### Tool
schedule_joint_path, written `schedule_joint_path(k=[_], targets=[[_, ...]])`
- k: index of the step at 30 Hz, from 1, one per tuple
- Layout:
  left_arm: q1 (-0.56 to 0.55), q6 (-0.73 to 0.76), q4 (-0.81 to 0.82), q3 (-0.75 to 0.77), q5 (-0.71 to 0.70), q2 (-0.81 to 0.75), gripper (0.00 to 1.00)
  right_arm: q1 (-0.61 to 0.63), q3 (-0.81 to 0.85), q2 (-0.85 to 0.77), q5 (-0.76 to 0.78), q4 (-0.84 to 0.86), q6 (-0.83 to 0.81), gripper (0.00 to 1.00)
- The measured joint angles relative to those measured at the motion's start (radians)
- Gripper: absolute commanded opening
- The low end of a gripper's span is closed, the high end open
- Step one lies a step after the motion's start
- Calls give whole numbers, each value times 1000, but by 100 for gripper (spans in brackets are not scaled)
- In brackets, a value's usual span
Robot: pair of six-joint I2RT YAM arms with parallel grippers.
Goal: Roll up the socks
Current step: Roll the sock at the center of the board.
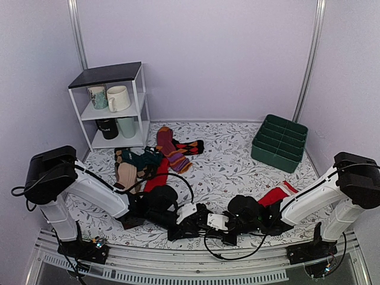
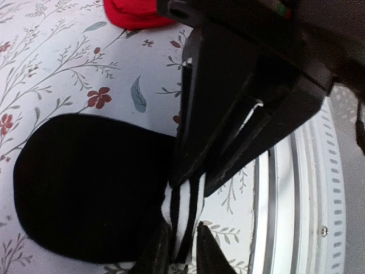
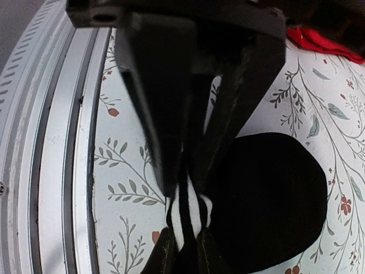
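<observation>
The black socks are a rounded bundle (image 2: 85, 188) on the floral tabletop, with the white-striped cuff (image 2: 183, 205) sticking out toward the near rail. My left gripper (image 2: 182, 228) is opening to let go of that cuff. My right gripper (image 3: 187, 234) is shut on the same cuff (image 3: 187, 211) from the opposite side, with the bundle (image 3: 268, 194) beside it. Each wrist view shows the other gripper's fingers (image 2: 228, 125) (image 3: 165, 114) reaching in from above. In the top view the left gripper (image 1: 200, 224) and right gripper (image 1: 208, 228) meet at the near centre and hide most of the socks.
A red sock (image 1: 276, 194) lies behind the right arm. A pile of other socks (image 1: 148, 163), one purple-and-orange striped (image 1: 172, 148), lies at mid-left. A white shelf with mugs (image 1: 113, 107) stands back left, a green bin (image 1: 279, 142) back right. The metal rail (image 2: 296, 188) runs close by.
</observation>
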Motion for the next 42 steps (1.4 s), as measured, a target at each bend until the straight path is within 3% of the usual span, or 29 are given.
schedule_joint_path(k=[5,9,17,26,42], targets=[[-15,5,-23,-81,-190,-120,36,-6,19,20,-48,-3,92,8],[-50,57,-8,-201,-355,-240,22,-36,67,50,-139,-47,182,7],[-185,198,162,-339,-520,-328,38,-114,200,125,-412,-240,356,8],[-200,352,279,-290,-514,-261,40,-178,404,260,-603,-495,426,8],[-220,360,277,-240,-462,-106,36,-213,396,288,-709,-505,456,8]])
